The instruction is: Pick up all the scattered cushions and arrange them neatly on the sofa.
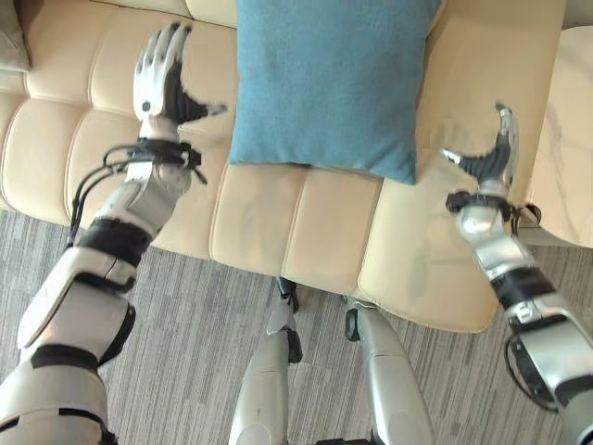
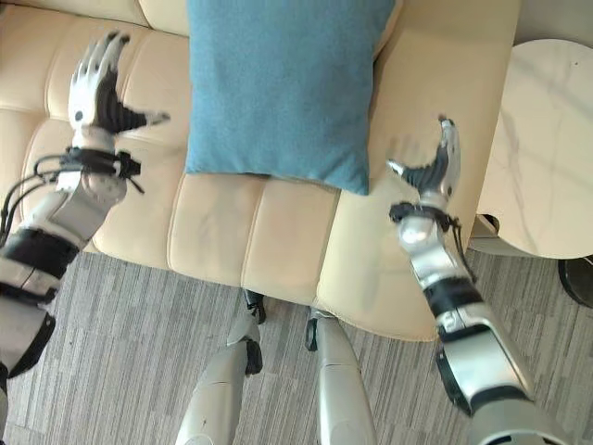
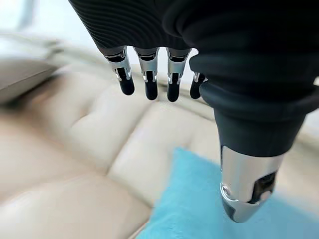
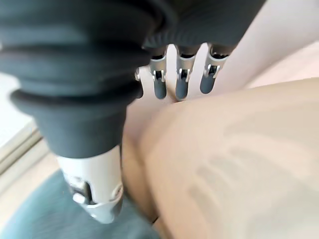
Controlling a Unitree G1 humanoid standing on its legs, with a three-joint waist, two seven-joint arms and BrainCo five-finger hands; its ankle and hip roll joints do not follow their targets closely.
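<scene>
A blue cushion [image 1: 329,79] lies on the seat of the cream sofa [image 1: 269,218], towards its right end. My left hand [image 1: 160,79] hovers over the seat to the left of the cushion, fingers straight and thumb spread, holding nothing. My right hand [image 1: 491,153] is above the sofa's right armrest, just right of the cushion's lower corner, also open and apart from it. In the left wrist view the cushion [image 3: 209,209] shows below the thumb [image 3: 246,184]. The right wrist view has its corner [image 4: 45,214] beside the thumb [image 4: 94,194].
A grey cushion [image 1: 11,37] peeks in at the sofa's far left. A round pale marble side table [image 2: 547,158] stands right of the armrest. Grey striped carpet [image 1: 185,324] runs along the sofa's front edge.
</scene>
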